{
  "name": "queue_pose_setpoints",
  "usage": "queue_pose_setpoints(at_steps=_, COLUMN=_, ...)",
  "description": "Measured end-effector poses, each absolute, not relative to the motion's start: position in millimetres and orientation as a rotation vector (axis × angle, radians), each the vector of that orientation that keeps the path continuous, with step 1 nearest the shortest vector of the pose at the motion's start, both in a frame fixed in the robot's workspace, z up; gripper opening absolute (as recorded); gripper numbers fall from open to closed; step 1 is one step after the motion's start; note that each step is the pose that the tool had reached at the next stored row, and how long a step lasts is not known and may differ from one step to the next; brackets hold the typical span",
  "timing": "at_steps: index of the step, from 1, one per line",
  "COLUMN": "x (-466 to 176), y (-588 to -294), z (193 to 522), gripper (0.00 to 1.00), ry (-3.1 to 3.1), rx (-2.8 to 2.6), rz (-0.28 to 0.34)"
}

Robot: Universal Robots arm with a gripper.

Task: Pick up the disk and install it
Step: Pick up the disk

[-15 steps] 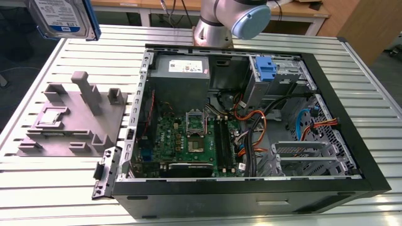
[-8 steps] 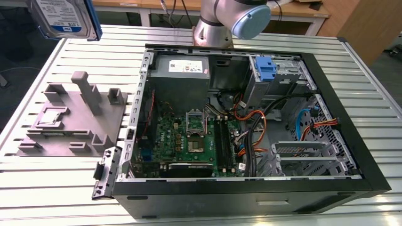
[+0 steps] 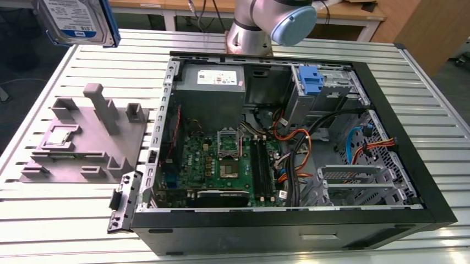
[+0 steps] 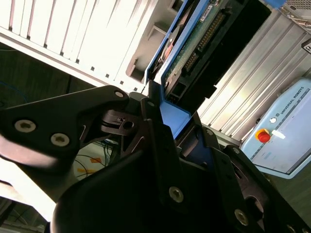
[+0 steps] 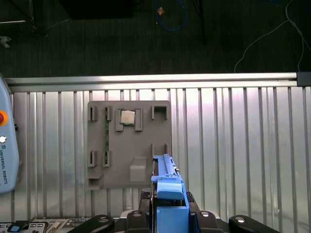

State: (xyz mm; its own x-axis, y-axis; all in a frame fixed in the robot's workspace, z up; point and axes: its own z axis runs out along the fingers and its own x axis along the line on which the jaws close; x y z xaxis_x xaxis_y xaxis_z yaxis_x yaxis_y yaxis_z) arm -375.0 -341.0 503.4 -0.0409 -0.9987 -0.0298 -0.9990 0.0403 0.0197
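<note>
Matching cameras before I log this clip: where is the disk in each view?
Exterior view: disk aloft at the exterior view's upper left, label showing.
Second wrist view: its circuit-board side, blue-framed.
First wrist view: edge-on, overlapping the grey fixture plate.
Shared landmark: the ribbed table.

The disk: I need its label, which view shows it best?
The exterior view: the disk shows its labelled face. The second wrist view shows its circuit-board side, the first wrist view its blue edge.

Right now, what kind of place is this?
Probably a robot lab or workshop: a robot arm whose gripper holds the disk, plus an open computer case and a grey parts holder on a slatted metal table.
</note>
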Motion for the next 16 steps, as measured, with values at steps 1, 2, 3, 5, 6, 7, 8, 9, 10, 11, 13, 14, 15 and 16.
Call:
queue_pose_setpoints(at_steps=1, x=-374.9, y=-341.0, z=503.4, gripper=0.36, ry=2.26, rx=-2.17, rz=0.055)
queue_pose_setpoints(at_steps=2, x=-374.7, y=-341.0, z=503.4, gripper=0.36, ry=2.26, rx=-2.17, rz=0.055)
queue_pose_setpoints(at_steps=3, x=-374.2, y=-341.0, z=503.4, gripper=0.36, ry=2.26, rx=-2.17, rz=0.055)
queue_pose_setpoints(at_steps=5, x=-373.0, y=-341.0, z=503.4, gripper=0.36, ry=2.26, rx=-2.17, rz=0.055)
queue_pose_setpoints(at_steps=6, x=-372.2, y=-341.0, z=503.4, gripper=0.36, ry=2.26, rx=-2.17, rz=0.055)
queue_pose_setpoints(at_steps=7, x=-371.5, y=-341.0, z=503.3, gripper=0.36, ry=2.26, rx=-2.17, rz=0.055)
queue_pose_setpoints(at_steps=8, x=-370.9, y=-341.0, z=503.4, gripper=0.36, ry=2.26, rx=-2.17, rz=0.055)
queue_pose_setpoints(at_steps=9, x=-370.2, y=-341.0, z=503.4, gripper=0.36, ry=2.26, rx=-2.17, rz=0.055)
queue_pose_setpoints(at_steps=10, x=-369.7, y=-341.0, z=503.4, gripper=0.36, ry=2.26, rx=-2.17, rz=0.055)
queue_pose_setpoints(at_steps=11, x=-369.2, y=-341.0, z=503.4, gripper=0.36, ry=2.26, rx=-2.17, rz=0.055)
queue_pose_setpoints(at_steps=13, x=-368.3, y=-341.0, z=503.4, gripper=0.36, ry=2.26, rx=-2.17, rz=0.055)
queue_pose_setpoints(at_steps=14, x=-368.0, y=-341.0, z=503.4, gripper=0.36, ry=2.26, rx=-2.17, rz=0.055)
queue_pose_setpoints(at_steps=15, x=-367.7, y=-341.0, z=503.3, gripper=0.36, ry=2.26, rx=-2.17, rz=0.055)
queue_pose_setpoints(at_steps=16, x=-367.4, y=-341.0, z=503.4, gripper=0.36, ry=2.26, rx=-2.17, rz=0.055)
